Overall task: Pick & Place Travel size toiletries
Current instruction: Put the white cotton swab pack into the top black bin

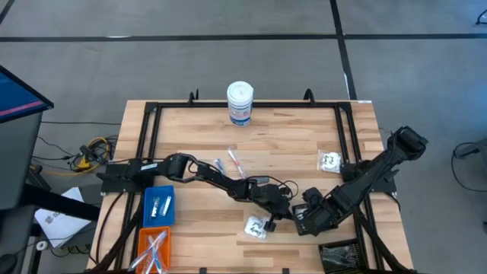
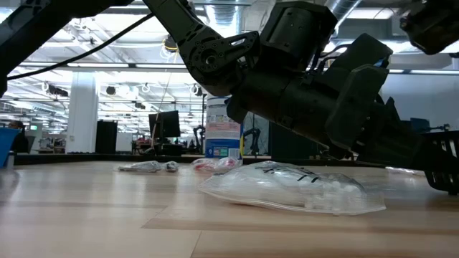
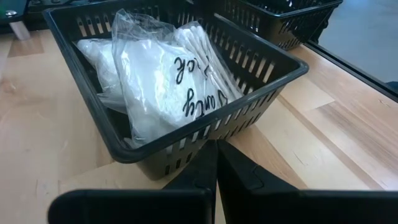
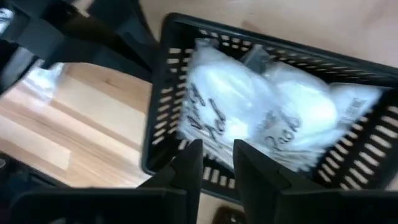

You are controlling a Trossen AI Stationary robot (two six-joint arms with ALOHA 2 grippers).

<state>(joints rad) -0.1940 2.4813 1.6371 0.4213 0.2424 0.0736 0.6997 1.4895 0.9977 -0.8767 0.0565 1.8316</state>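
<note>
Packets [image 4: 249,118] of white contents lie in the black basket [image 3: 261,93] right of the desk's [image 1: 289,137] middle. Right hand [image 4: 214,163] hangs over them, fingers slightly parted, holding nothing. Left hand [image 3: 216,168] closed, empty, beside the basket. We should lift clear before swinging. Black script on the packets: unreadable. Farther off, another packet [image 1: 329,160] near the right edge.
</note>
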